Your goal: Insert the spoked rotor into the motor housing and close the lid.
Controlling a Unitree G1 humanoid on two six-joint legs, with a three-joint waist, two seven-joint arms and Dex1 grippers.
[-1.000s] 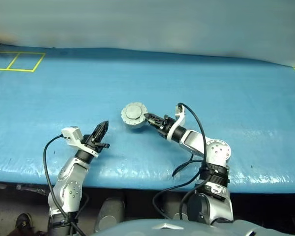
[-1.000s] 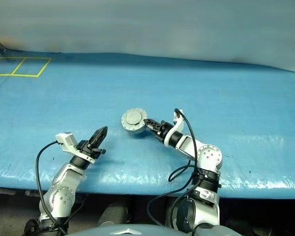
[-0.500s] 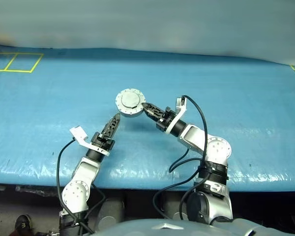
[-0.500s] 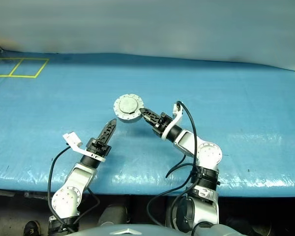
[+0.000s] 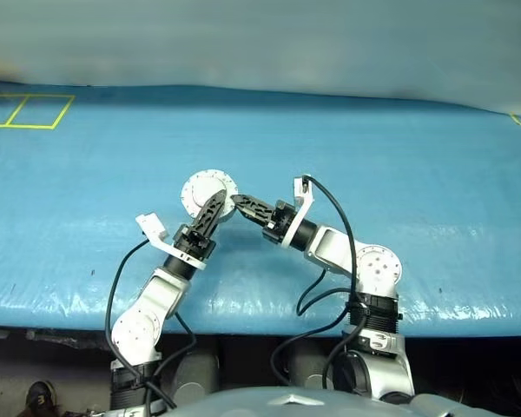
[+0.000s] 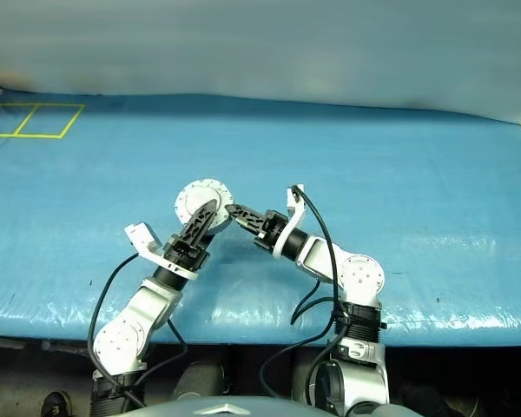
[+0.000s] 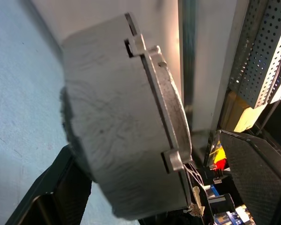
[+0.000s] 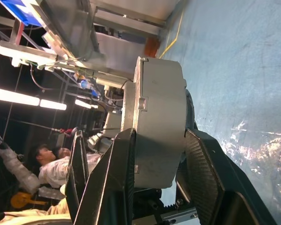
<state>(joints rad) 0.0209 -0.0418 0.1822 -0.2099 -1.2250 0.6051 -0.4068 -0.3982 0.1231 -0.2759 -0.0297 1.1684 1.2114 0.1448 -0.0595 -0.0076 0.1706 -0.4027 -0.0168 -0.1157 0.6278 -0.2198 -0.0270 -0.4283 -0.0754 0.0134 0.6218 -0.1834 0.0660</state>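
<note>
We see the motor housing (image 5: pixel 201 191), with the lid (image 8: pixel 129 117) seated on it, held edge-on clear above the blue table (image 5: pixel 417 174), its flat round face turned toward the head camera. The right gripper (image 5: pixel 240 205) reaches in level from the right, its two black fingers (image 8: pixel 110 187) clamped on the housing's flat faces. The left gripper (image 5: pixel 215 207) angles up from the lower left, its jaws spread wide around the housing's rim, one finger (image 7: pixel 56 187) lying beside the grey wall. What sits inside the housing we cannot tell. A seated person (image 8: pixel 51 164) shows beyond it in the right wrist view.
</note>
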